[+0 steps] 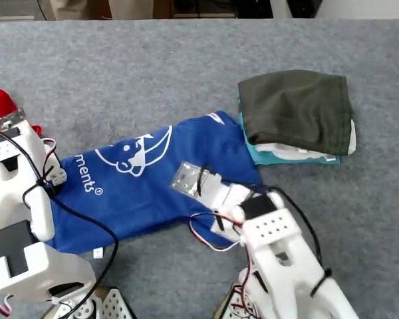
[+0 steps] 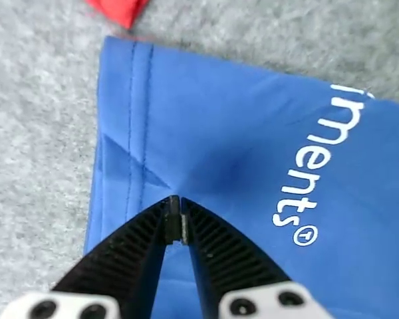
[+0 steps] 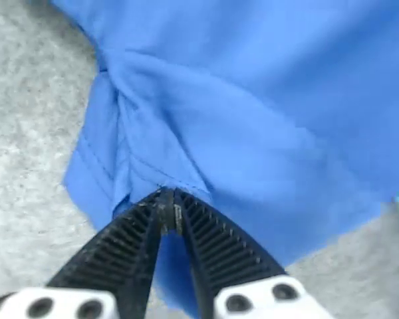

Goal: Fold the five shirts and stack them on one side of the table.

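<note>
The left gripper (image 2: 175, 224) is pressed shut on the blue shirt (image 1: 146, 179). Its black ribbed fingers meet at the tips just inside the hem, at the end of the shirt farthest from the stack of folded shirts (image 1: 296, 136). Short creases run from the stitched hem into the pinch. Its white arm stands over that far end with the wrist turned downward.

The right gripper (image 3: 167, 207) is likewise clamped on the blue shirt, holding a bunched fold of cloth at an edge on the half nearer the stack. That arm lies low over the shirt.

The blue shirt lies spread out lengthwise on the grey bench (image 1: 153, 66), white print facing up, mostly flat apart from the wrinkles at the two pinches. One end reaches the stack and touches its teal shirt (image 1: 258, 156).

The stack has an olive-green shirt (image 1: 292, 106) on top, a white shirt (image 1: 286, 150) under it and the teal shirt lowest. A red shirt (image 1: 0, 103) lies well apart from the stack, beyond the blue shirt's far end.
</note>
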Controlling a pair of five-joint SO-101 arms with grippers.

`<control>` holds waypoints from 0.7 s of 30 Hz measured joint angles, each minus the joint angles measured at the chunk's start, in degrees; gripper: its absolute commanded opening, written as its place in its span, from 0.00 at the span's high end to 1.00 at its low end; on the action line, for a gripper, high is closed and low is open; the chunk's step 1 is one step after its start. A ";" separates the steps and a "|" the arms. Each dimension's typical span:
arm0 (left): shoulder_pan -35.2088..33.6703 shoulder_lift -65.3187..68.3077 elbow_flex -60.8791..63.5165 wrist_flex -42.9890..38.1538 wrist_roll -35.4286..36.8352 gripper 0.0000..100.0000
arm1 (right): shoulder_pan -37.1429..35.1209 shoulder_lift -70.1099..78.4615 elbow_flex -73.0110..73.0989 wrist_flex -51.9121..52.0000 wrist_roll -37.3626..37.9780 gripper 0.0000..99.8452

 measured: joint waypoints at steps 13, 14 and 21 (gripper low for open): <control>0.18 0.00 0.00 0.00 0.00 0.98 | 7.21 18.99 -11.96 -7.12 0.70 1.00; 0.18 0.00 0.00 0.00 0.00 0.98 | 7.30 22.24 -12.75 -7.38 0.70 1.00; 0.18 0.00 0.00 0.00 0.00 0.98 | 7.30 29.45 -13.89 -5.19 0.70 1.00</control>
